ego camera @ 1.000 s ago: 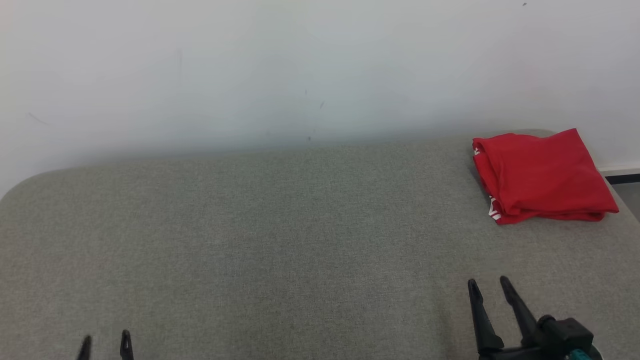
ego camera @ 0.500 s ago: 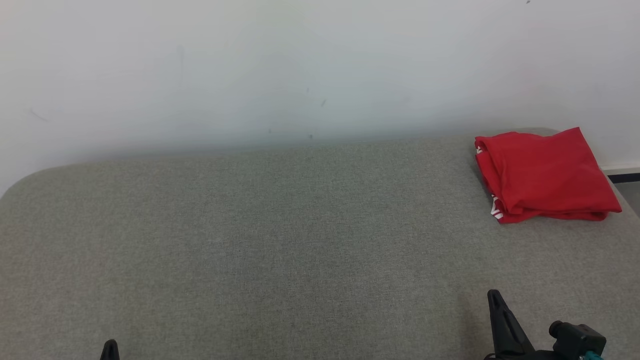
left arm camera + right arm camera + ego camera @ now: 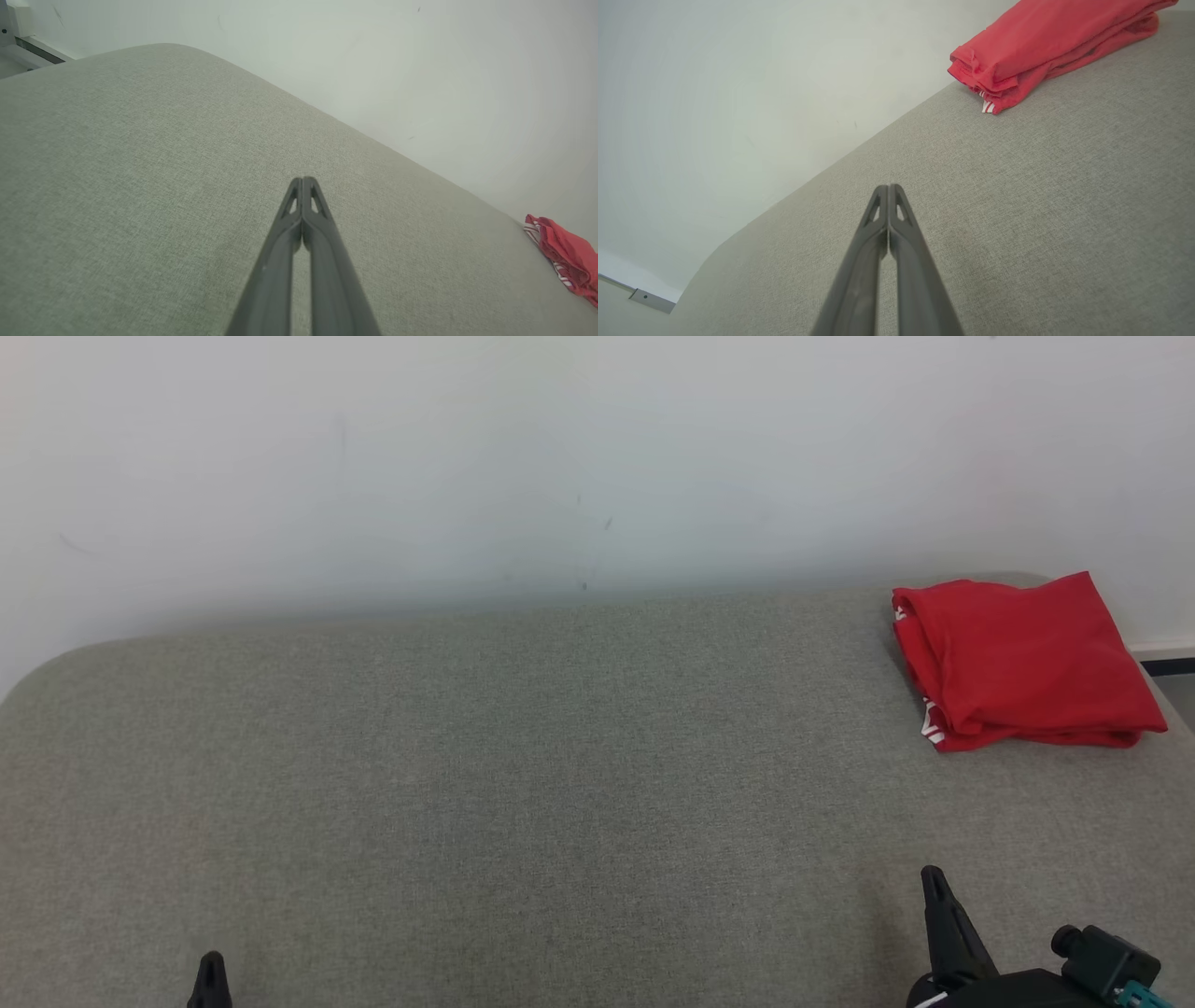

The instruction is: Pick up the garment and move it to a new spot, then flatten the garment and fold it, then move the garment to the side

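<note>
**Red garment lying folded at the far right, both tools clenched on nothing**

The garment is lying as a folded stack at the far right corner of the grey fabric tabletop, close to the wall. A strip of white trim is peeking out at its near left edge. The left tool is showing at the near left and the right tool at the near right. Each is pressing its fingers tight together and gripping nothing, well apart from the cloth.

Judging by this, the folding and the move to the side are looking finished, so the main risk is coming from any further contact. A clenched tool reaching in would be shoving rather than pinching. A shove would be sliding the stack toward the right edge, where it is sitting with little margin, or dragging the top layer off and undoing the fold. Grabbing only the upper layer would be opening the stack too. The loose lower hem is looking likeliest to snag.
</note>
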